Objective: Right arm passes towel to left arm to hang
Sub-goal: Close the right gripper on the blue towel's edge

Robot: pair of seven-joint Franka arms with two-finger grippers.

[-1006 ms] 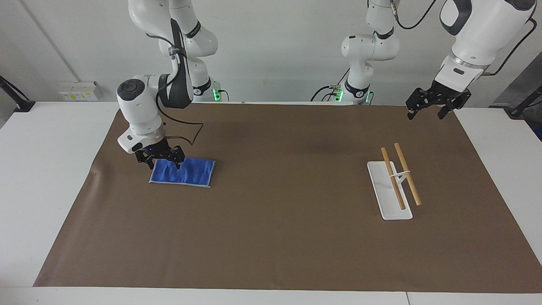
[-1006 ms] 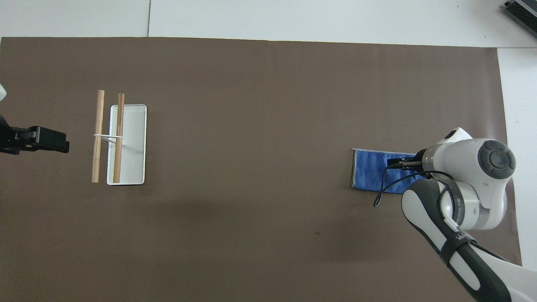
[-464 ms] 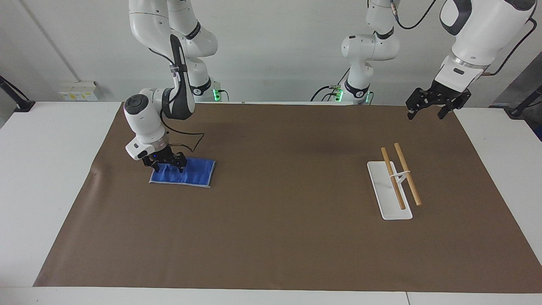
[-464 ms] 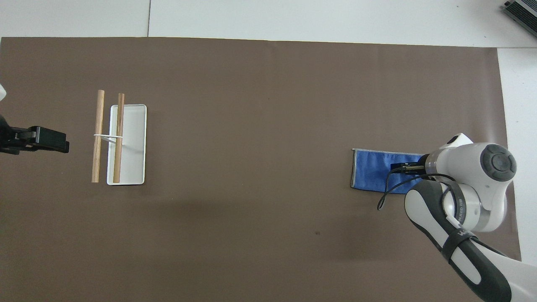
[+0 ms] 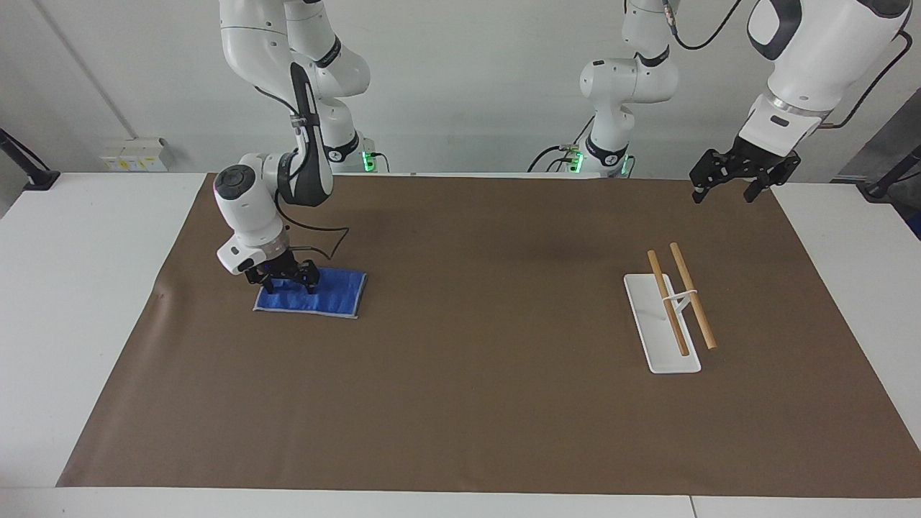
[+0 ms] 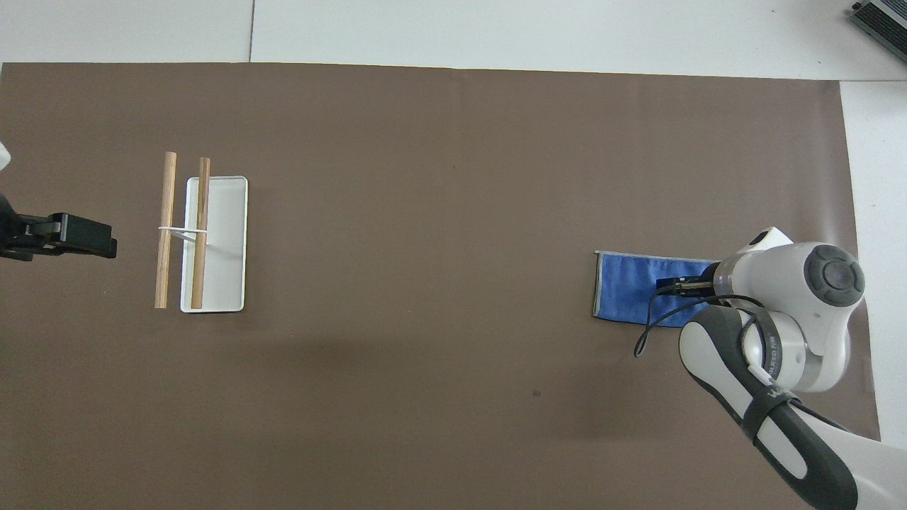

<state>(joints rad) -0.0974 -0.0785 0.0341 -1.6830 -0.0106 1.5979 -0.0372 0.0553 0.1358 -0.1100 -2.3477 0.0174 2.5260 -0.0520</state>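
- I see the towel (image 5: 313, 293) lying flat on the brown mat (image 5: 460, 403) at the right arm's end of the tabletop (image 5: 86, 288), a folded blue rectangle with a pale stitched edge.
- My right gripper (image 5: 286, 282) is down on the end of the towel that lies toward the right arm's edge of the mat; its fingers (image 5: 270, 284) stand apart, one at each side of that end, their tips at the cloth.
- Those tips are not pinching the cloth yet; the towel is not lifted anywhere that I can see.
- In the overhead view the right arm (image 6: 793, 333) covers that end of the towel, and only the black tip of the gripper shows over the blue.
- My left gripper (image 5: 732, 188) hangs in the air over the mat's edge at the left arm's end, with its fingers (image 5: 698, 193) spread wide and nothing between them; that arm waits.
- The white tray (image 5: 651, 338) sits on the mat toward the left arm's end, well apart from the towel.
- Two wooden bars (image 5: 691, 295) run above the tray, side by side along its length, joined by a white crosspiece; one lies over the tray, the other just outside its long edge.
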